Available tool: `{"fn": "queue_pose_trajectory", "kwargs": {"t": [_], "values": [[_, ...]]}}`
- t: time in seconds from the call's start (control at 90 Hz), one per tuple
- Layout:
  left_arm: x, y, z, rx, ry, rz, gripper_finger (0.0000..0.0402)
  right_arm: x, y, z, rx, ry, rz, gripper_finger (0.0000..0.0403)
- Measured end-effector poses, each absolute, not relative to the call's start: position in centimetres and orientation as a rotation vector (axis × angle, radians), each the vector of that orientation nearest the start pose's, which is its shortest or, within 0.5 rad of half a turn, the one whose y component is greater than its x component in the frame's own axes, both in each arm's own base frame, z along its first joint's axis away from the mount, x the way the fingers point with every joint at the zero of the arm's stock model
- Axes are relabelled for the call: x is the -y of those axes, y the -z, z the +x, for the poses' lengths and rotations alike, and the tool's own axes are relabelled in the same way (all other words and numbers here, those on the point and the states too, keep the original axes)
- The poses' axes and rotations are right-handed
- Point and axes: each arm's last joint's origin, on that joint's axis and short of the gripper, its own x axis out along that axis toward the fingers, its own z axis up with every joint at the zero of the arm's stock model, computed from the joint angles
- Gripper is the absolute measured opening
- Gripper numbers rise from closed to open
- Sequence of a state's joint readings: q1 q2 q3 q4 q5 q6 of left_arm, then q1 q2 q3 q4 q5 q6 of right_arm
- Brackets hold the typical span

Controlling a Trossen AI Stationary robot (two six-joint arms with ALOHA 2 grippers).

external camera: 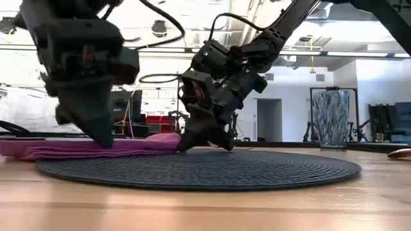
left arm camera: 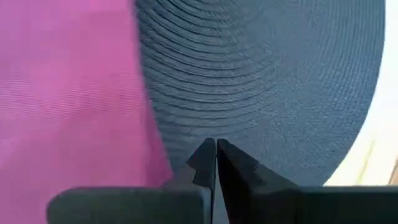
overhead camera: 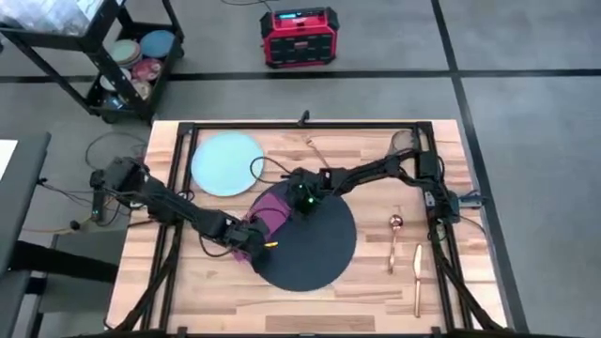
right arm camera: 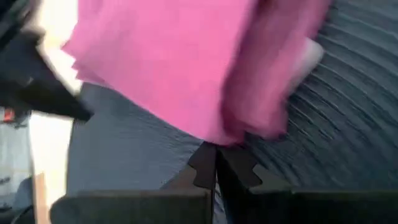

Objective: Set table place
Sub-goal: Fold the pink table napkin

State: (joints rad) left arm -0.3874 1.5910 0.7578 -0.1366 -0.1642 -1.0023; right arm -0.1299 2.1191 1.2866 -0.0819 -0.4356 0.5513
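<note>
My left gripper (overhead camera: 246,235) is closed on nothing beside the magenta cloth napkin (overhead camera: 267,218) at the big dark round woven mat's (overhead camera: 315,246) left edge; my right gripper (overhead camera: 299,200), fingers together, pinches its far-right side; the pinched cloth itself stays hidden.

The mat (overhead camera: 305,246) lies near the middle of the surface (overhead camera: 225,305), with the napkin (overhead camera: 268,218) draped over its left rim, partly on the mat and partly on the wood. The plate (overhead camera: 225,163) sits behind the napkin, toward the far left corner. The left claw (overhead camera: 246,240) is beside the napkin; the right claw (overhead camera: 299,200) is down at the mat's far edge, against the napkin. Right of the mat lie a spoon (overhead camera: 394,239) and, further right, a knife (overhead camera: 417,280). The tumbler (overhead camera: 404,143) stands at the far right corner. A cart (overhead camera: 113,56) stands on the floor beyond the left corner
</note>
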Motion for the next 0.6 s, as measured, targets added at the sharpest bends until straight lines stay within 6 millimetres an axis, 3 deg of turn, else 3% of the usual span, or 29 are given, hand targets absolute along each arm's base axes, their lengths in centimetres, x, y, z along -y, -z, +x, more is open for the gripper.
{"fn": "queue_pose_trajectory", "kwargs": {"t": [0.144,0.367,0.5,0.6], "values": [[9.7,-17.3,29.3,-0.816,-0.269,-0.445,0.0000,1.3,-12.2,41.5,-1.036,-0.029,0.662,0.0000],[4.9,-17.6,29.5,-1.057,-0.198,-0.012,0.0000,-4.5,-12.0,41.0,-1.071,-0.056,0.605,0.0000],[2.3,-17.1,28.6,-1.236,-0.095,0.036,0.0000,-5.6,-11.8,39.7,-1.061,0.017,0.649,0.0000],[1.7,-16.8,27.9,-1.328,-0.035,-0.015,0.0000,-5.4,-12.5,37.5,-0.991,0.157,0.632,0.0000]]}}
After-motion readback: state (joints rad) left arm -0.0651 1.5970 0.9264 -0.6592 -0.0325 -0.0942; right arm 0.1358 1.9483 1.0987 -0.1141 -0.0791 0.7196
